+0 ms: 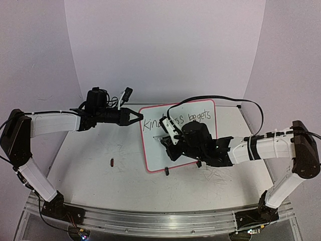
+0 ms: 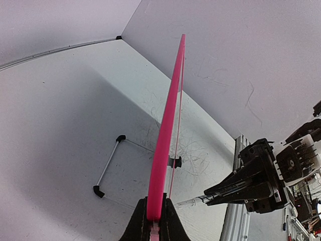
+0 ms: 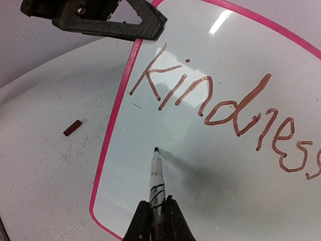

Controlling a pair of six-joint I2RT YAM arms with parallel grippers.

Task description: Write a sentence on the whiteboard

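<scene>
The whiteboard with its pink frame stands tilted at mid-table, and its written face takes up most of the right wrist view. The sentence reads "kindness begets" in reddish strokes, with "Kindness" seen up close. My left gripper is shut on the board's left frame edge, which runs between its jaws. My right gripper is shut on a white marker. The marker's tip rests on the board below the "K". From above, the right gripper and marker hide part of "kindness".
A small dark red cap lies on the table left of the board. Black clip feet sit at the board's near edge. A thin wire bracket with black ends lies beside the board. White walls enclose the scuffed tabletop.
</scene>
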